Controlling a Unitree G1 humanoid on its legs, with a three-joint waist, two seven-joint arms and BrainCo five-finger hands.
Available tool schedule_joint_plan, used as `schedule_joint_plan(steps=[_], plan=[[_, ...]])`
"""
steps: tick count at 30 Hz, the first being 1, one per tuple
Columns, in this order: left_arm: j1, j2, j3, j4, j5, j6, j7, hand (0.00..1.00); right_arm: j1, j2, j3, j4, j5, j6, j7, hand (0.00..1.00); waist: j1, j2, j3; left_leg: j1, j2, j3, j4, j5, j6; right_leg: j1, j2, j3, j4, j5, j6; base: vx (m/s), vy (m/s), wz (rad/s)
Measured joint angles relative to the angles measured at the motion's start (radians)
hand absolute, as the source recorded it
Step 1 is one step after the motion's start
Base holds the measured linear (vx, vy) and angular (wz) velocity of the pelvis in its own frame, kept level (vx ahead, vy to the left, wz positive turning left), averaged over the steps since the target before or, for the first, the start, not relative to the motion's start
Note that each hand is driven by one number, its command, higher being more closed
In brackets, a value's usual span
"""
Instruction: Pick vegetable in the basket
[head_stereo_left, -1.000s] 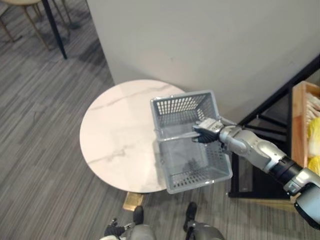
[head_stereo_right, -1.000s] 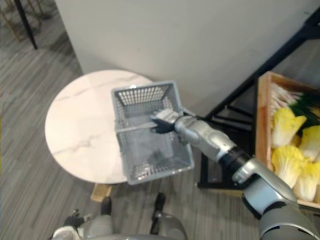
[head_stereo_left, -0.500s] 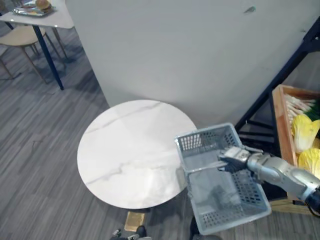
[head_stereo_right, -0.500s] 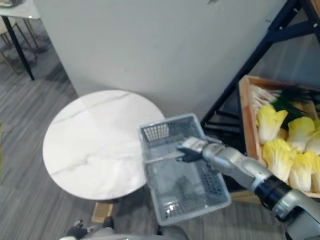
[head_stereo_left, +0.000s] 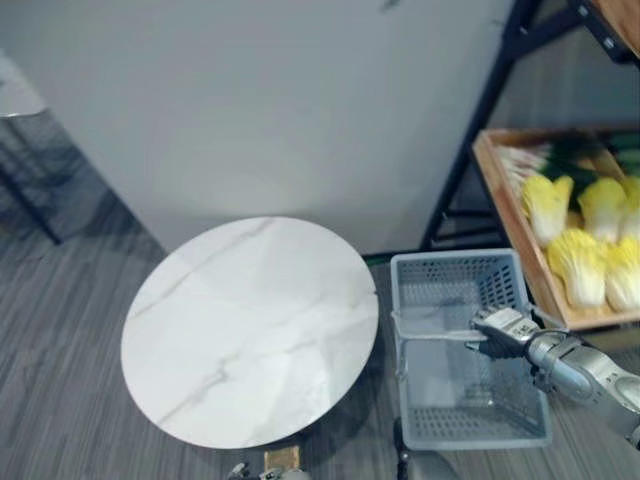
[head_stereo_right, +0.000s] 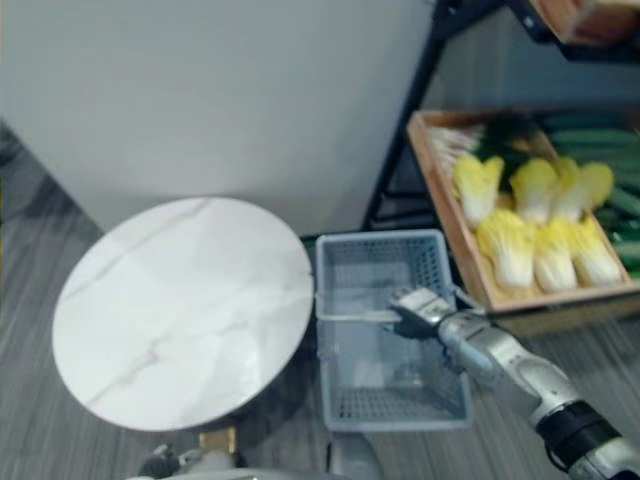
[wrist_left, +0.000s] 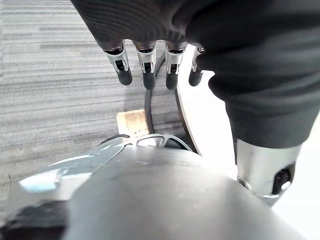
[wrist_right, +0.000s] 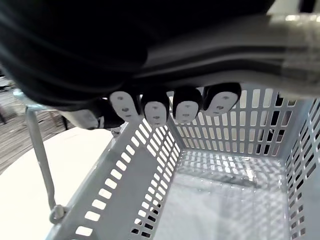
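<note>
A grey plastic basket hangs just right of the round table, empty inside. My right hand is shut on its thin metal handle, the fingers curled over the bar. Right of the basket, several yellow-green napa cabbages lie in a wooden crate on a low shelf. More green vegetables lie at the crate's far end. My left hand hangs by my side over the floor, fingers straight and holding nothing.
A round white marble table stands to the left of the basket, in front of a pale wall. A black metal rack post rises between the table and the crate. Grey plank floor lies all around.
My right hand has carried the basket off the table's right edge, over to the crate of cabbages. The camera has swung right, bringing more of the crate into sight.
</note>
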Motion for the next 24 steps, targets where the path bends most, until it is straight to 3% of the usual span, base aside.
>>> schedule_joint_plan(steps=[1,2,3,5,6,10,11,15,16,17,18,19,20,22,24], plan=[[-0.010,0.000,-0.009,0.009,0.015,0.001,0.001,0.00,-0.021,0.028,0.015,0.002,-0.006,0.007,0.000,1.00,0.004,0.023,0.008,0.005,0.037,0.077,-0.030,0.025,0.028,-0.029,-0.017,-0.135,0.064,-0.023,-0.078,-0.31,0.240,-1.80],[-0.014,0.006,-0.008,0.016,0.023,0.003,0.005,0.00,-0.047,0.042,0.041,0.001,-0.006,0.001,-0.002,1.00,0.001,0.040,0.024,0.015,0.076,0.131,-0.030,0.024,0.034,-0.062,-0.030,-0.294,0.281,-0.029,-0.193,-0.23,0.216,-2.00],[-0.013,0.011,-0.011,0.018,0.023,0.002,0.008,0.00,-0.063,0.048,0.056,0.003,-0.005,-0.008,-0.006,1.00,0.003,0.034,0.035,0.054,0.090,0.199,-0.046,0.028,0.041,-0.036,-0.071,-0.407,0.453,-0.058,-0.224,-0.14,0.168,-1.82],[-0.012,0.027,-0.037,0.018,0.030,0.007,0.005,0.00,-0.092,0.057,0.084,0.003,-0.010,-0.025,-0.007,1.00,0.014,0.025,0.030,0.094,0.093,0.292,-0.058,0.027,0.049,0.052,-0.116,-0.469,0.555,-0.091,-0.220,-0.23,0.050,-2.39],[-0.039,0.018,-0.055,0.022,0.032,0.008,-0.006,0.00,-0.140,0.082,0.149,0.011,-0.042,-0.033,-0.007,1.00,0.019,0.016,0.023,0.101,0.124,0.491,-0.062,0.053,0.045,0.155,-0.138,-0.484,0.465,-0.127,-0.166,-0.37,-0.158,-2.76],[-0.045,0.008,-0.061,0.058,0.031,0.009,-0.006,0.00,-0.138,0.079,0.153,0.010,-0.043,-0.022,-0.007,1.00,0.004,0.033,0.014,0.073,0.127,0.506,-0.128,0.132,0.015,0.171,-0.072,-0.483,0.319,-0.127,-0.141,-0.22,-0.292,-0.80],[-0.052,0.001,-0.058,0.056,0.032,0.009,0.000,0.00,-0.158,0.086,0.153,-0.004,-0.043,-0.018,-0.012,1.00,0.029,0.040,0.007,0.071,0.173,0.580,-0.131,0.191,0.020,0.234,0.021,-0.471,0.059,-0.081,-0.101,-0.28,-0.463,-0.81],[-0.044,-0.010,-0.059,0.061,0.034,0.011,-0.001,0.00,-0.145,0.075,0.148,-0.030,-0.050,-0.014,-0.017,1.00,-0.007,0.060,-0.007,0.078,0.214,0.585,-0.125,0.239,0.016,0.240,0.067,-0.463,0.021,-0.064,-0.122,-0.09,-0.186,-0.33],[-0.045,-0.010,-0.034,0.062,0.029,0.009,0.001,0.00,-0.130,0.093,0.149,-0.028,-0.055,-0.014,-0.017,1.00,0.003,0.051,-0.005,0.065,0.286,0.527,0.005,0.225,0.024,0.260,0.093,-0.438,-0.006,-0.039,-0.145,0.01,-0.167,-0.88],[-0.024,-0.016,0.017,0.056,0.030,0.005,0.001,0.00,-0.114,0.117,0.149,-0.031,-0.064,-0.021,-0.023,1.00,0.035,0.051,-0.006,0.019,0.343,0.285,0.184,0.239,0.021,0.296,0.129,-0.382,-0.011,-0.038,-0.162,0.02,-0.191,-1.77],[0.014,-0.024,0.030,0.031,0.020,-0.001,0.005,0.00,-0.110,0.130,0.163,-0.022,-0.063,-0.033,-0.039,1.00,0.063,0.048,-0.019,-0.035,0.271,-0.054,0.232,0.222,-0.022,0.298,0.121,-0.278,-0.001,-0.044,-0.181,0.03,-0.096,-2.05],[0.030,-0.032,0.029,0.021,0.018,-0.008,0.005,0.00,-0.114,0.132,0.166,-0.023,-0.063,-0.036,-0.043,1.00,0.070,0.039,-0.016,-0.039,0.211,-0.194,0.215,0.174,-0.056,0.285,0.112,-0.238,0.010,-0.051,-0.193,0.06,0.014,-2.03],[0.042,-0.045,0.026,0.022,0.016,-0.014,0.003,0.00,-0.127,0.131,0.169,-0.023,-0.056,-0.040,-0.051,1.00,0.062,0.062,-0.025,-0.052,0.130,-0.334,0.171,0.122,-0.064,0.258,0.103,-0.188,0.026,-0.050,-0.193,0.06,0.074,-1.54],[0.043,-0.070,0.026,0.031,0.015,-0.014,0.006,0.00,-0.121,0.104,0.170,-0.024,-0.038,-0.031,-0.057,1.00,0.053,0.106,-0.023,-0.050,0.084,-0.381,0.051,0.111,-0.081,0.236,0.117,-0.109,0.030,-0.031,-0.174,0.04,0.045,-1.29],[0.041,-0.083,0.026,0.030,0.016,-0.016,0.006,0.00,-0.117,0.083,0.173,-0.024,-0.039,-0.013,-0.056,1.00,0.052,0.135,-0.017,-0.050,0.078,-0.380,-0.037,0.129,-0.084,0.228,0.139,-0.078,0.030,-0.041,-0.170,0.00,0.097,-0.81]])
